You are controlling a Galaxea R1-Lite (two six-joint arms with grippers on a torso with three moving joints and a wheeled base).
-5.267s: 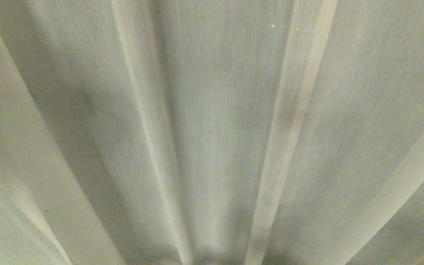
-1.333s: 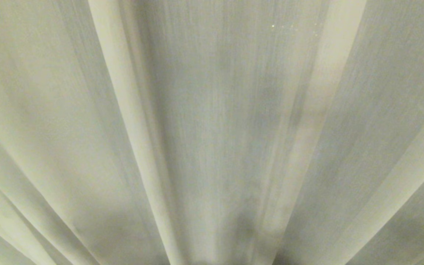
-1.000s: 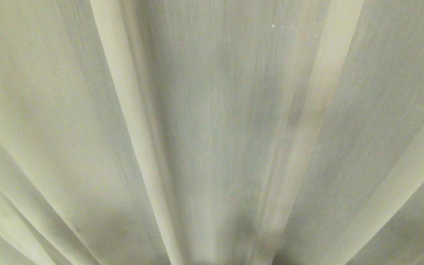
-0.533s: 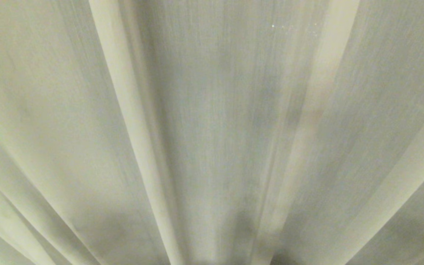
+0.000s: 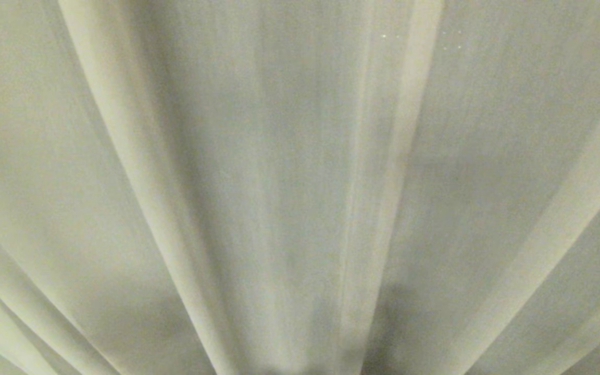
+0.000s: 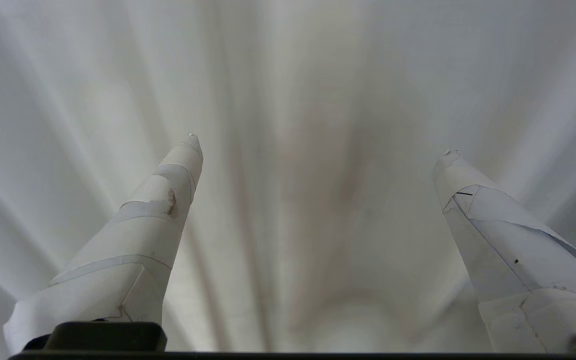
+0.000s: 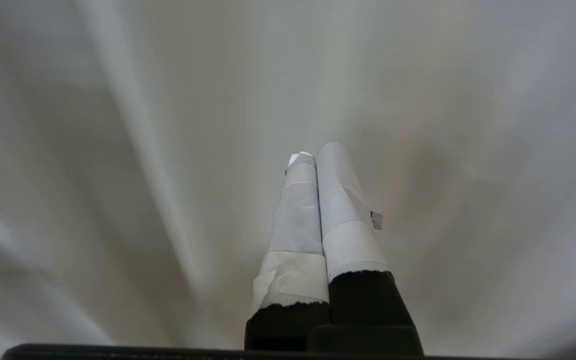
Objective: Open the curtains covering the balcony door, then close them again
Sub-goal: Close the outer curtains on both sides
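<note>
the curtains (image 5: 289, 172) are cream to off-white, plain, with long pale pleat stripes fanning between greyer shaded bands and a few tiny bright specks. the left gripper (image 6: 318, 145) has fingers (image 6: 138, 235) wrapped in white tape. the right gripper (image 7: 313, 152) has fingers (image 7: 338, 210) taped white and grey over black bases.

In the head view the whole picture of the curtains (image 5: 300, 187) sits further left than half a second ago, so the camera has moved. The pale left pleat (image 5: 123, 156) and the hemmed band (image 5: 409, 130) both lie leftward.
</note>
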